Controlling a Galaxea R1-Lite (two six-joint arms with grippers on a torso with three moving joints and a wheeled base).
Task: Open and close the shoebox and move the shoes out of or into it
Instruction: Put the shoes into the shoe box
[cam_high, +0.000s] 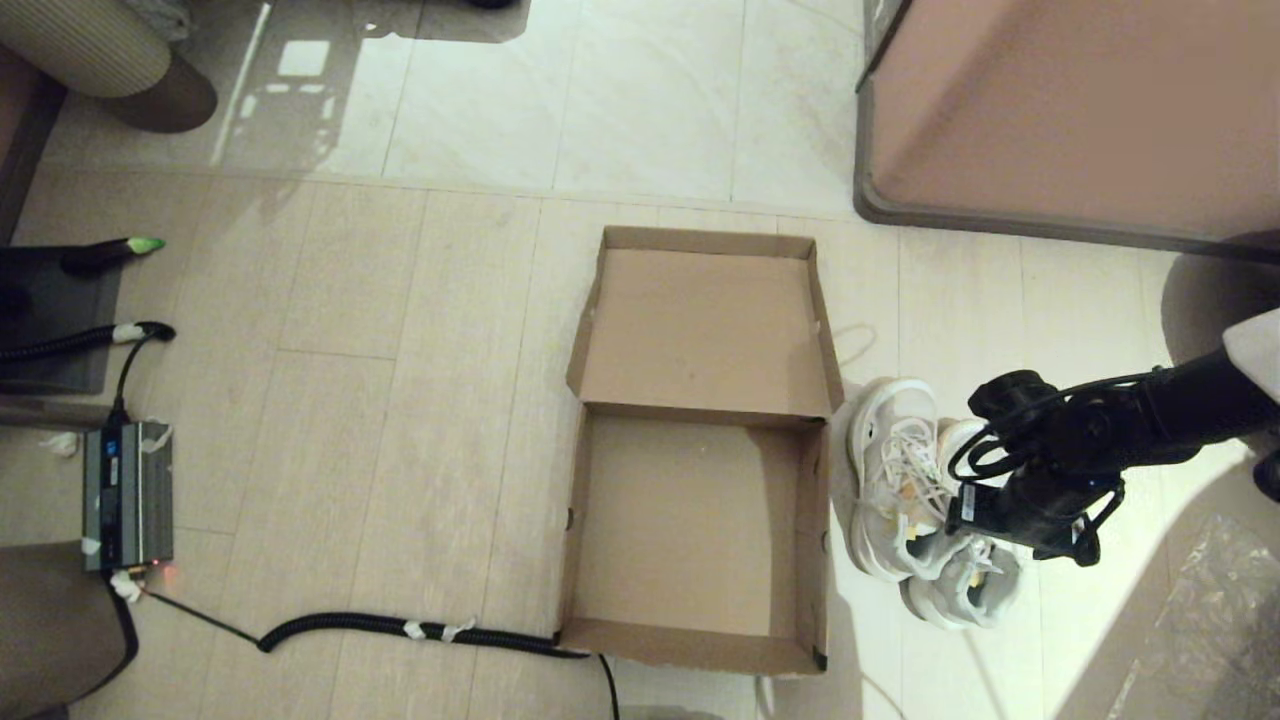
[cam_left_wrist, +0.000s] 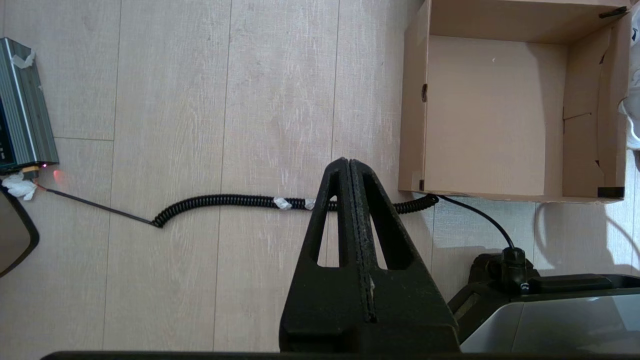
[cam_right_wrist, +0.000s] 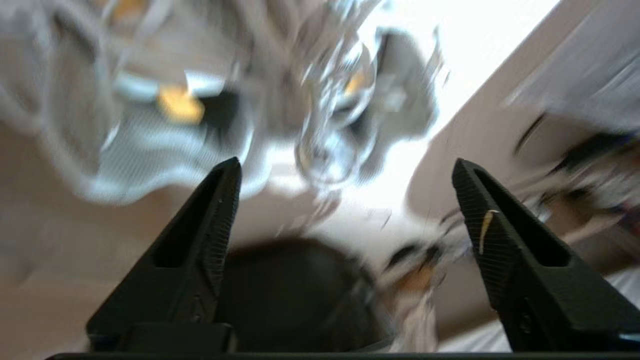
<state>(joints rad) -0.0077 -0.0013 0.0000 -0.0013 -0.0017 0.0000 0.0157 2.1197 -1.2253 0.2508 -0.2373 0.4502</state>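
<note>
Right tool (cam_right_wrist: 345, 170) fingers spread wide apart, nothing between them — hanging just above the shoes (cam_high: 925, 500), which sit side by side on the floor (cam_high: 400, 400). Beside them, toward the robot's left, the shoebox (cam_high: 690, 530) lies open and empty, lid flipped back flat. Left tool (cam_left_wrist: 349, 165) pressed together, holding nothing, over bare floor near the box — a coiled cable (cam_left_wrist: 235, 202) runs beneath it.

A home-like indoor room set up for robot testing. The floor (cam_high: 420, 300) is pale wood-look plank and glossy tile. An open cardboard shoebox (cam_high: 700, 440) lies at centre, white sneakers (cam_high: 925, 500) just beside it at 3 o'clock. A pinkish-brown cabinet (cam_high: 1080, 110) stands at 1 o'clock. A grey electronics box (cam_high: 127, 495) with a coiled black cable (cam_high: 400, 628) sits at 9 o'clock.
</note>
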